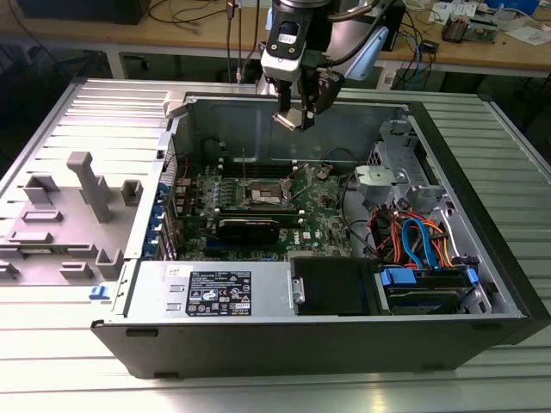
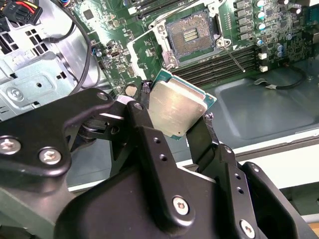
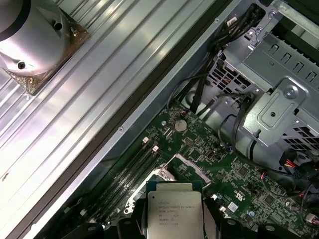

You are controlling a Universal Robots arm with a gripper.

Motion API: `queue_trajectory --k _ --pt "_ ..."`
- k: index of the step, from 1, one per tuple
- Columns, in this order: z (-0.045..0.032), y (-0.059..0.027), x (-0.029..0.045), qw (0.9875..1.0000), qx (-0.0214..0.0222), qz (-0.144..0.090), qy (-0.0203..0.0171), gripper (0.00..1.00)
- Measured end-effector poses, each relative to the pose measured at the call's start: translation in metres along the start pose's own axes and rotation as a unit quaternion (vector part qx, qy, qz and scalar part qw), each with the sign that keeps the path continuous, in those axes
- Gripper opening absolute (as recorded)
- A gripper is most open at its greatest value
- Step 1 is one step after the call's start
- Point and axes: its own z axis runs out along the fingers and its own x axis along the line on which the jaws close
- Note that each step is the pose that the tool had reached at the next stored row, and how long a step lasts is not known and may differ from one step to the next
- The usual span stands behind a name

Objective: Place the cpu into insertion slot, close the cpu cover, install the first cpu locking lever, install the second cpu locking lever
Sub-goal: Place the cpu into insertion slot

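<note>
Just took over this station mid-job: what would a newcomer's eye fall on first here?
The gripper, shut on the cpu, hangs above the open computer case in the exterior view. In the second wrist view the insertion slot lies bare on the green motherboard, apart from the chip.

The cpu (image 2: 177, 107), square with a silver top and green edge, is held tilted in the air, well apart from the slot (image 2: 192, 36), which is seen uncovered.
</note>
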Motion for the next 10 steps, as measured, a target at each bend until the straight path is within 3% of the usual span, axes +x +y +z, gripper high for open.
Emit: queue_trajectory --k 10 --pt "0.0 0.0 -0.0001 1.0 0.0 0.001 -0.0002 0.55"
